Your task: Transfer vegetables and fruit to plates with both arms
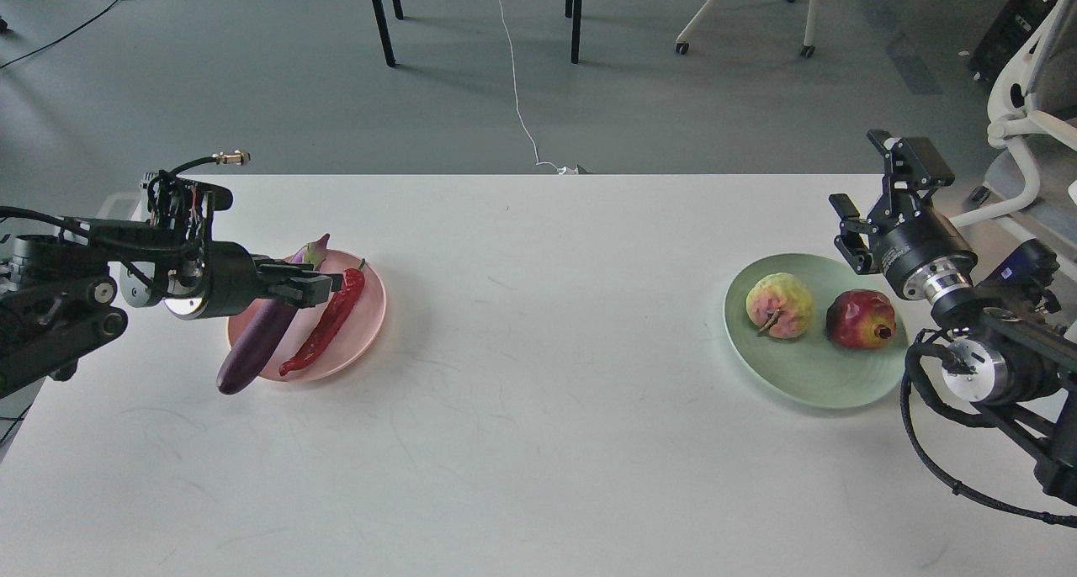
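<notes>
Left gripper reaches in over the pink plate, its black fingers lying across the upper part of the eggplant; whether they press on it or merely overlap it cannot be told, nor how far apart they stand. Beneath and toward the near side of that gripper the one eggplant runs slantwise, its cap past the fingers at the far rim and its blunt end hanging over the near rim onto the white table. Just to the right of the fingertips lies one red chili pepper, alongside the eggplant on the same plate.

Right gripper is raised at the far right rim of the pale green plate, with its fingers spread wide and nothing between them. Below and to its left sit one bumpy yellow-green fruit and one pomegranate, side by side and near each other. Two plates, two vegetables and two fruits in all.
</notes>
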Controlling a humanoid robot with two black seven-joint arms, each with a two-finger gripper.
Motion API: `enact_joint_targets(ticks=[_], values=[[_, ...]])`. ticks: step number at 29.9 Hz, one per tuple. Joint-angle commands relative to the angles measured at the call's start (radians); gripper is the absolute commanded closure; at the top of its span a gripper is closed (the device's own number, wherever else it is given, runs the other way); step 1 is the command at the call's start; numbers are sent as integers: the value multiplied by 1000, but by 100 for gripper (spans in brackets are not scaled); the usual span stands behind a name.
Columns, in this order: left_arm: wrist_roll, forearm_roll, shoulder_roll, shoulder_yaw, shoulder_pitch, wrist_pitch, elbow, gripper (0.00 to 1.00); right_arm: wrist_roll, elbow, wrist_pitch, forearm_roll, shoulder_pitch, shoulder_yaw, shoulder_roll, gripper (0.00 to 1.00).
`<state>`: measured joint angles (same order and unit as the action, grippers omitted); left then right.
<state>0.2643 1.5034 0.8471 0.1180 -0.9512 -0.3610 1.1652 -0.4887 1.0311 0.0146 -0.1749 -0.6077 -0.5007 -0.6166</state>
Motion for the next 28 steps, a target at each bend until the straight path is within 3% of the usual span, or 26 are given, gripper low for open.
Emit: enact_joint_targets(ticks=[1,5,6,10,16,18,28], values=[[79,-148,1,95,5,5,2,0,0,-6,1,0,-15,-1,0,3],[212,-652,-42,187,77,10,1,0,0,-11,11,0,-46,-28,4,3],[224,-799,-65,189,106,14,-1,0,0,-9,13,0,-46,-38,12,3],[224,-1133,-135,245,187,95,-9,0,0,-11,18,5,-46,-45,70,3],[224,-1119,-350,638,423,122,-87,0,0,-9,18,35,-27,-33,127,3],[224,-1077,-402,709,472,122,-107,0,0,-8,18,34,-18,-16,127,3],[224,-1040,-471,732,508,128,-173,0,0,65,27,32,-14,-25,81,1]])
